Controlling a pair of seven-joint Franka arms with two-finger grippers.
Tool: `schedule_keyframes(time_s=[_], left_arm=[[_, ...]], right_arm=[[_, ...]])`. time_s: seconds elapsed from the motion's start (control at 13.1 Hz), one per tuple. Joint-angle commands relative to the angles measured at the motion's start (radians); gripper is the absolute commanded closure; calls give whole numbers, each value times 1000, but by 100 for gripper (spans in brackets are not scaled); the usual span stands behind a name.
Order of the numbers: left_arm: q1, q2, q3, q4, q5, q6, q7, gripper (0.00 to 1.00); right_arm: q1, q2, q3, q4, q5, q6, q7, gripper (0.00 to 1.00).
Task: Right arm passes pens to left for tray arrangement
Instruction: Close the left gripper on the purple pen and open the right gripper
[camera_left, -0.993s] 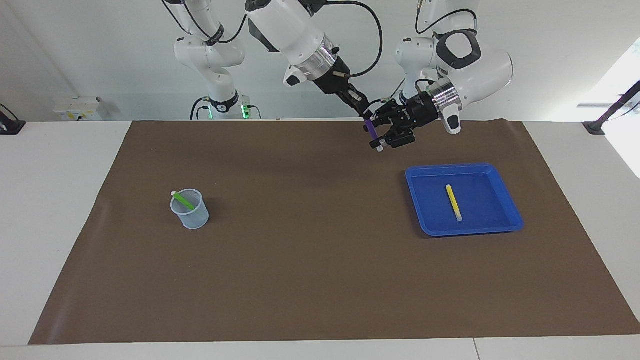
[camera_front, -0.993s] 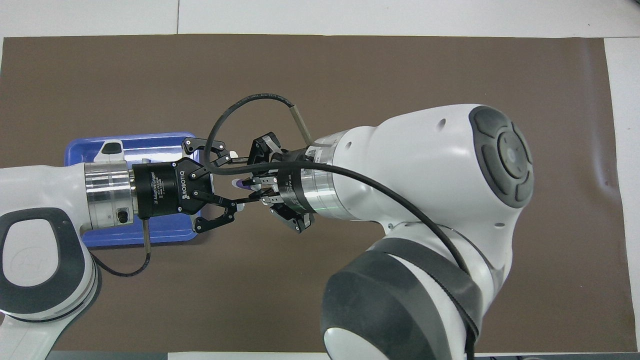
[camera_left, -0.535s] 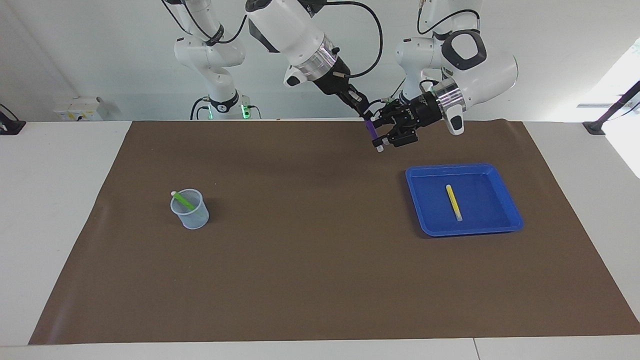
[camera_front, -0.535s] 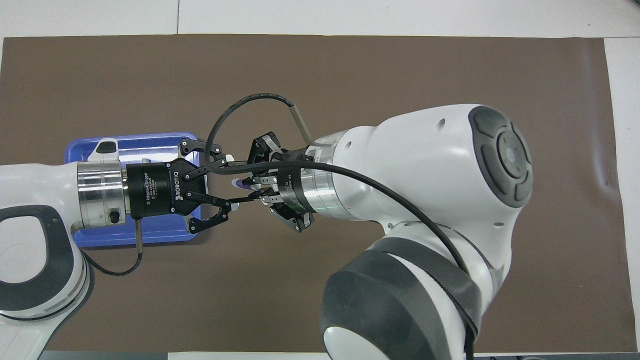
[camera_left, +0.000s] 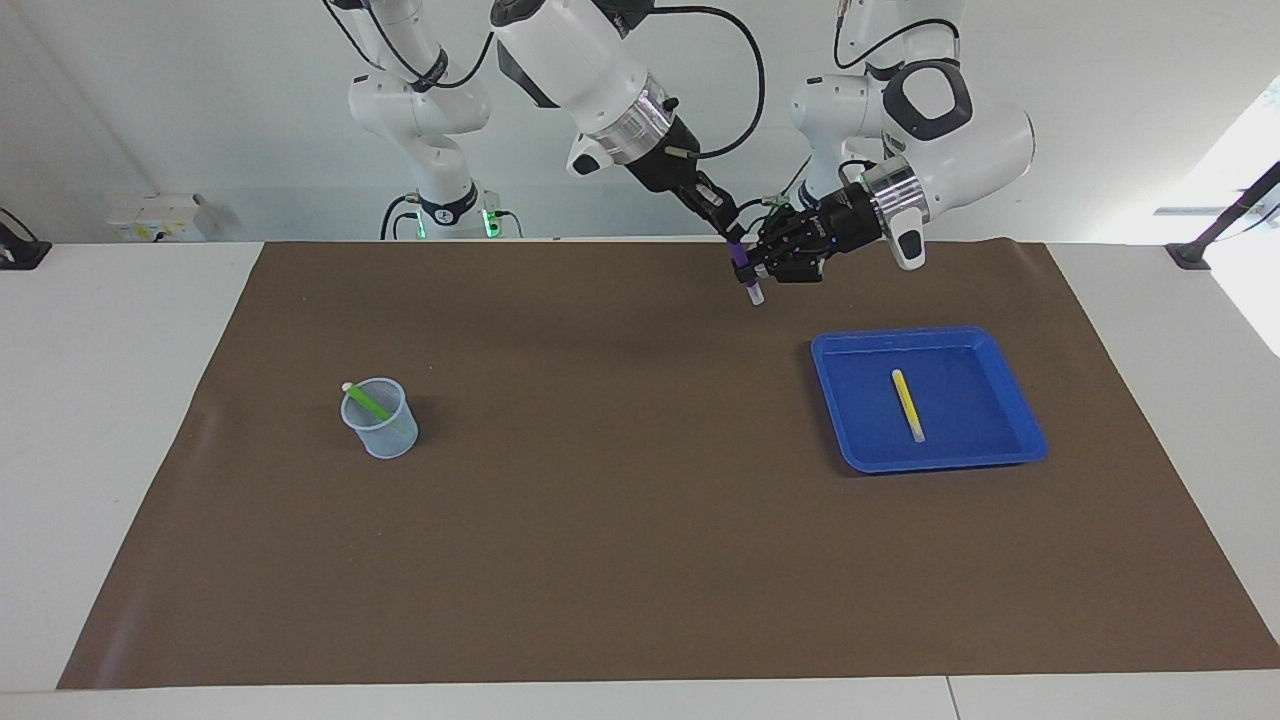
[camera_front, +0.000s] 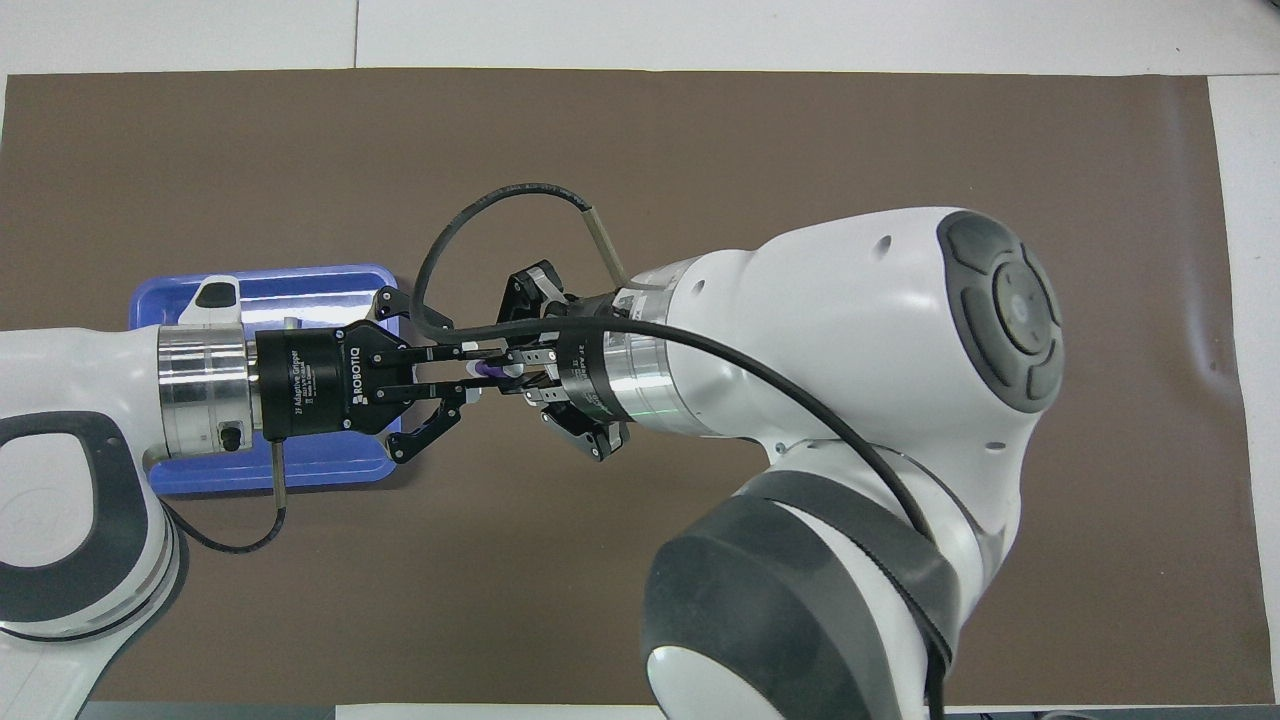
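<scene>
My right gripper (camera_left: 735, 242) is shut on the upper part of the purple pen (camera_left: 744, 270), which hangs whitish end down above the mat beside the blue tray (camera_left: 1018, 432). My left gripper (camera_left: 766, 264) comes in from the tray's side and its fingers are closed on the same pen. In the overhead view the left gripper (camera_front: 478, 369) and the right gripper (camera_front: 516, 371) meet tip to tip around the purple pen (camera_front: 487, 370). The yellow pen (camera_left: 908, 405) lies in the tray. The green pen (camera_left: 364, 401) stands tilted in the cup (camera_left: 383, 432).
A brown mat (camera_left: 620, 520) covers the table. The tray (camera_front: 300, 285) is partly covered by the left arm in the overhead view, and the right arm hides the cup there. The cup stands toward the right arm's end of the table.
My left gripper's fingers, spread wide around the purple pen before, have closed onto it. The right gripper has kept hold of the pen and has hardly moved.
</scene>
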Motion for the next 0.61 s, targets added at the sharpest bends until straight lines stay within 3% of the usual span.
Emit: schedule_keyframes(time_s=[0.0, 0.31, 0.38, 0.46, 0.53], left_arm=[[6, -37, 3, -28, -17, -8, 37, 100], [6, -37, 3, -29, -17, -3, 39, 100], [4, -37, 3, -28, -17, -3, 35, 100], [6, -37, 3, -29, -17, 0, 32, 100], [6, -37, 3, -28, -17, 0, 31, 100]], right_arm=[[-6, 5, 14, -5, 1, 12, -9, 100], [-1, 5, 14, -5, 1, 8, -10, 100], [-4, 5, 14, -6, -4, 7, -36, 82], [-7, 7, 14, -6, -7, -2, -62, 47], [-10, 7, 13, -6, -7, -6, -62, 41]])
